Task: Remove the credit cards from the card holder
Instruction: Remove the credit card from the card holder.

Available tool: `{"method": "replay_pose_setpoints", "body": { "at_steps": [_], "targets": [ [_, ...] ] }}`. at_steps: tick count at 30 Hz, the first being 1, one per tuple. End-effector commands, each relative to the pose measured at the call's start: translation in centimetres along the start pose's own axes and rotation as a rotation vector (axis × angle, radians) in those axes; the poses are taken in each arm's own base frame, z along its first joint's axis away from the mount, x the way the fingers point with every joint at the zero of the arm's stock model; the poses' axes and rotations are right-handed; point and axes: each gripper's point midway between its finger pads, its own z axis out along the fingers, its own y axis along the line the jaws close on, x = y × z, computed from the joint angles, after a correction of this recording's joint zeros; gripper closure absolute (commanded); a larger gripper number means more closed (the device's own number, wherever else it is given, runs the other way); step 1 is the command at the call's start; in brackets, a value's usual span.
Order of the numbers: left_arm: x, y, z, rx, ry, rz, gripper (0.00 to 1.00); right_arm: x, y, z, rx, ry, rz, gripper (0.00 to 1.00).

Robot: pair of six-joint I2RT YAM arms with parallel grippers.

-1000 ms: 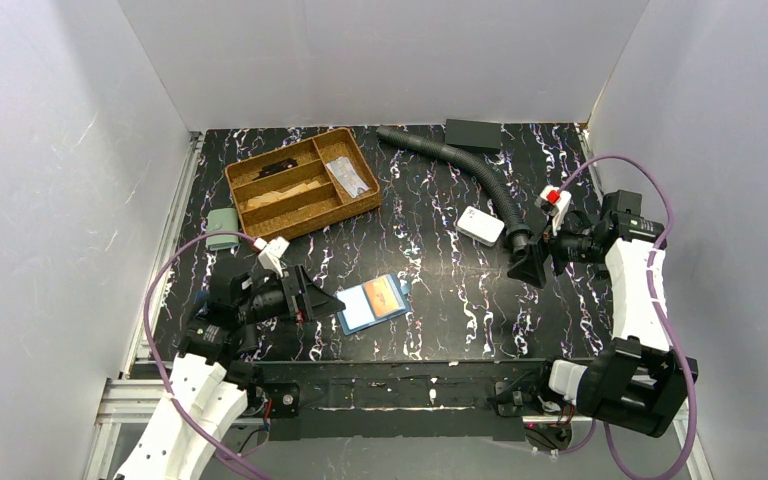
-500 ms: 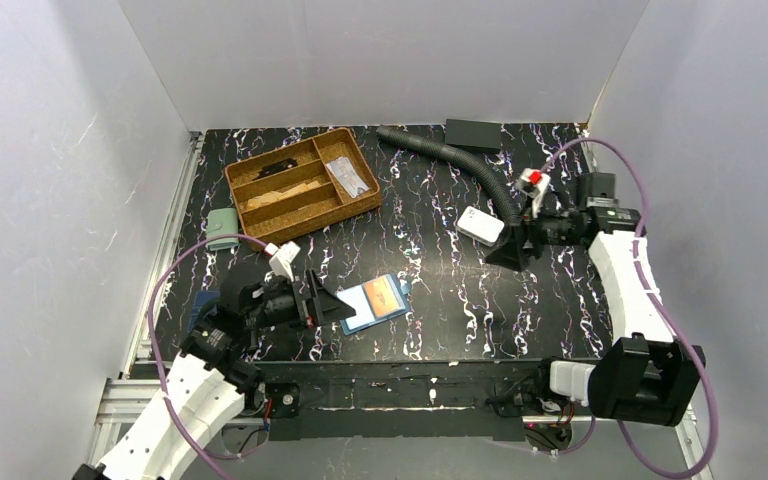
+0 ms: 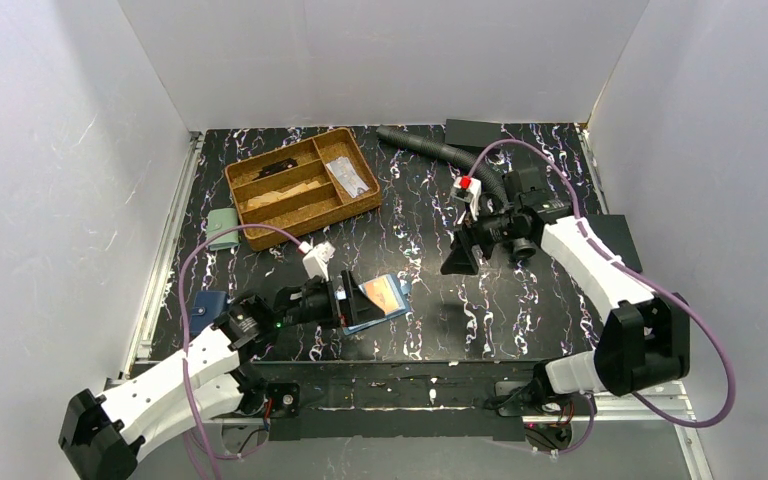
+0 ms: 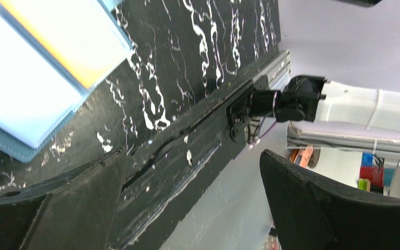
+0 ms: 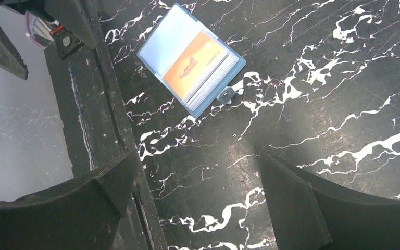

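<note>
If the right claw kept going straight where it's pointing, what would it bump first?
Probably the bare black table, just short of the open card holder. The right gripper tilts down with open jaws; depth is hard to judge.

We've got a white-shelled left arm (image 3: 160,385) and a matching right arm (image 3: 595,265), chunky black joints, looping purple cables (image 3: 184,290), black wedge-shaped jaws, little red cap (image 3: 466,183) on the right wrist.
</note>
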Motion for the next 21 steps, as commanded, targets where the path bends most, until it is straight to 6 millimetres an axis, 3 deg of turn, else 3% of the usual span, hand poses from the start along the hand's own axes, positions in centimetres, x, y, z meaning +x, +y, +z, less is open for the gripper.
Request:
{"method": "replay_pose_setpoints", "body": {
  "at_steps": [1, 6, 9, 10, 16, 21],
  "targets": [
    [-2.6, -0.5, 1.2, 0.017, -0.127, 0.004, 0.02, -1.1, -0.6, 1.6, -0.016, -0.022, 0.031, 0.07],
    [-3.3, 1.4, 2.0, -0.058, -0.179, -0.052, 0.06, -0.6, 0.4, 5.6, -0.070, 0.046, 0.090, 0.23],
    [-3.5, 2.5, 2.5, -0.100, -0.196, -0.067, 0.09, -0.4, 1.0, 8.4, -0.124, 0.041, 0.208, 0.45],
    [-3.6, 3.6, 2.7, -0.138, -0.216, -0.072, 0.12, -0.2, 0.7, 10.3, -0.140, 0.036, 0.290, 0.62],
    [-3.6, 5.9, 2.7, -0.194, -0.277, -0.117, 0.20, -1.2, -1.2, 13.1, -0.112, -0.040, 0.386, 0.74],
    [-3.7, 6.8, 3.0, -0.202, -0.311, -0.122, 0.25, -0.6, -0.8, 12.7, -0.101, -0.075, 0.370, 0.71]
  ]
}}
